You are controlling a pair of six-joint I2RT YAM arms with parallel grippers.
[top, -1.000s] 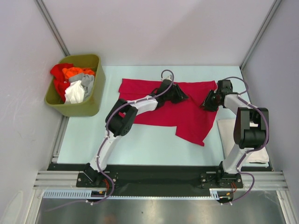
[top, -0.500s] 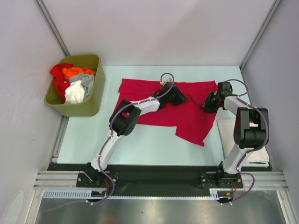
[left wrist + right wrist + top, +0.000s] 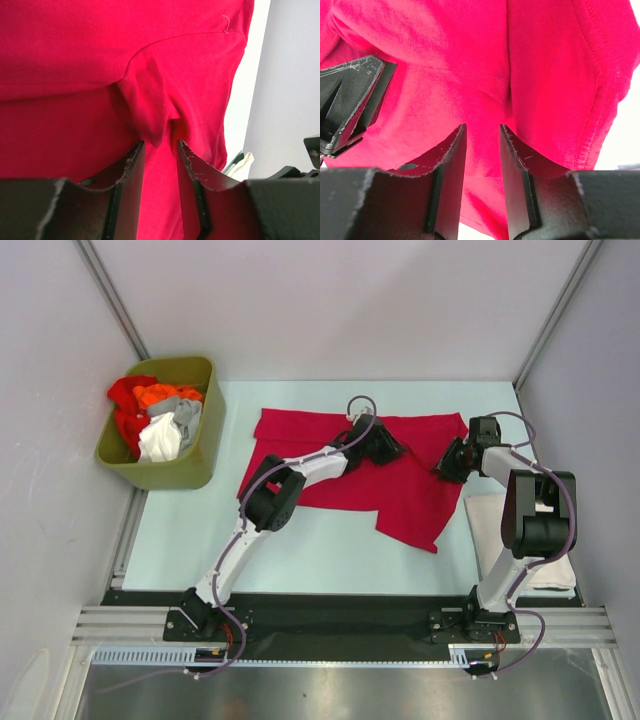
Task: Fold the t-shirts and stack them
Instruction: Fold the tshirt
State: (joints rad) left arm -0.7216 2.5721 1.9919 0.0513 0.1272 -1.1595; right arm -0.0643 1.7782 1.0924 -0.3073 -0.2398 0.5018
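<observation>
2 arms reach from the near edge over the pale blue-green table. Nearest, at the right beside the right arm, we see a folded off-white cloth t-shirt. Farther in, a crimson-red cloth t-shirt lies spread across the middle. The left gripper is part open just over a puckered ridge of it near its far edge, and the right gripper is part open over its right side. Far left, an olive-green plastic bin holds a crumpled red t-shirt, an orange t-shirt, a grey t-shirt and a white t-shirt.
</observation>
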